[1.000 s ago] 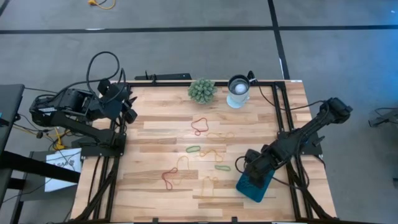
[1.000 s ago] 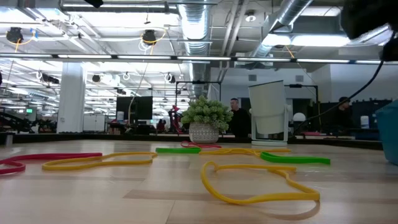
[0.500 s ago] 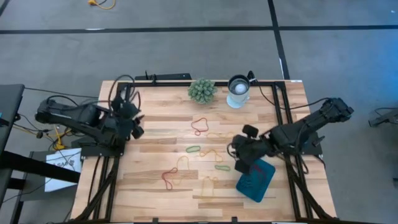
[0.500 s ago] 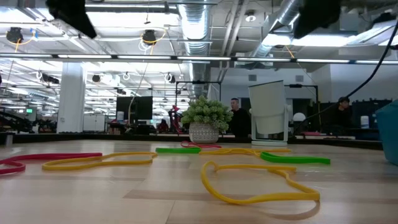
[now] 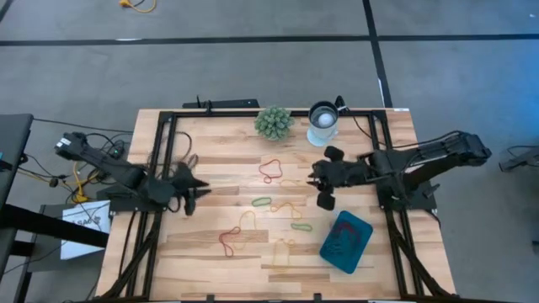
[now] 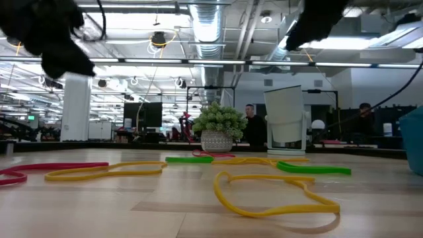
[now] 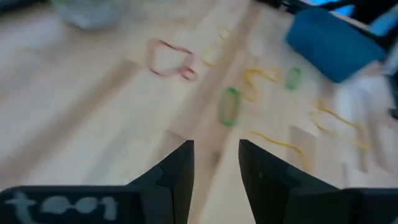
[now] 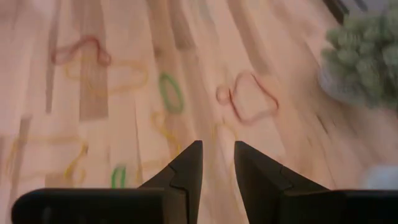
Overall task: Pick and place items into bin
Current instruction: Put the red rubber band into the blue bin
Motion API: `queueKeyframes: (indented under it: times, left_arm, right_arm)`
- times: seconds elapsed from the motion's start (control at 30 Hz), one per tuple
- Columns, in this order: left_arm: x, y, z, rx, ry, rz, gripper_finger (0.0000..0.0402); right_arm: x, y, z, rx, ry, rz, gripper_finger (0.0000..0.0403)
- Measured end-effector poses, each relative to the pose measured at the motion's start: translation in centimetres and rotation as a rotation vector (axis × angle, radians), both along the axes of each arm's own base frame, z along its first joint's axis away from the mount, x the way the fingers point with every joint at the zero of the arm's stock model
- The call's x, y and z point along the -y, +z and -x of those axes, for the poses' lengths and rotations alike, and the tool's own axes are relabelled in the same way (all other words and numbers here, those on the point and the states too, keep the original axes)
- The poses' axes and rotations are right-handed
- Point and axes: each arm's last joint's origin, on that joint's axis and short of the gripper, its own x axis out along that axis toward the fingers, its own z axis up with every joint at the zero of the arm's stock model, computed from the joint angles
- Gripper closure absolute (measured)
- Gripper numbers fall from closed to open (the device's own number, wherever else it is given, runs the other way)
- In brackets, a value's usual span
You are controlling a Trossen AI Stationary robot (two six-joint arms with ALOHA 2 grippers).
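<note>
**A:** Start at the arms. What are they holding?

**B:** Nothing. The right end effector (image 5: 323,187) hangs over the middle of the worktop (image 5: 210,252), right of the bands, fingers (image 8: 186,168) parted by a narrow gap with only bare wood between them. The left end effector (image 5: 192,187) is above the left part of the worktop, also narrowly parted and empty, as its wrist view shows (image 7: 214,171).

**A:** And the containers?

**B:** The teal bin (image 5: 346,241) lies near the front right corner, set at an angle. The high view shows thin reddish lines inside it, probably bands, but I cannot make them out clearly. The white-and-metal cup (image 5: 322,120) stands at the back edge, beside the spiky green plant ball (image 5: 273,122); it has a white ball inside.

**A:** Where are the loose rubber bands?

**B:** Spread over the middle: a red band (image 5: 270,171) toward the back, a green band (image 5: 262,202) in front of it, another green one (image 5: 301,226) nearer the bin, a yellow band (image 5: 285,247) at the front, and a second red band (image 5: 228,241) front left.

**A:** Does any view add something?

**B:** The low view shows the bands lying flat on the wood, a yellow loop (image 6: 277,195) nearest, and people standing in the room behind. The left wrist view catches the bin (image 7: 333,43) far across the worktop; the right wrist view sees the plant ball (image 8: 364,56) but no bin.
</note>
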Motion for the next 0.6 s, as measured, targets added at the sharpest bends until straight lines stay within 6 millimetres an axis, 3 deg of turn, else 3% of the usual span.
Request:
queueKeyframes:
  times: [0.1, 0.23, 0.6]
  left_arm:
    - [0.7, -2.8, -0.8, 0.074, -0.055, 0.132, 0.0287]
    - [1.4, -5.2, -1.4, 0.124, -0.138, 0.248, 0.0287]
    - [3.4, -7.2, -4.2, 0.054, -0.208, 0.3, 0.0287]
  right_arm:
    - [1.1, -1.9, -0.8, 0.088, 0.039, -0.05, 0.0316]
    - [1.9, -4.7, -2.2, 0.129, 0.02, -0.067, 0.0316]
    - [2.5, -9.4, -5.5, 0.079, -0.014, -0.062, 0.0316]
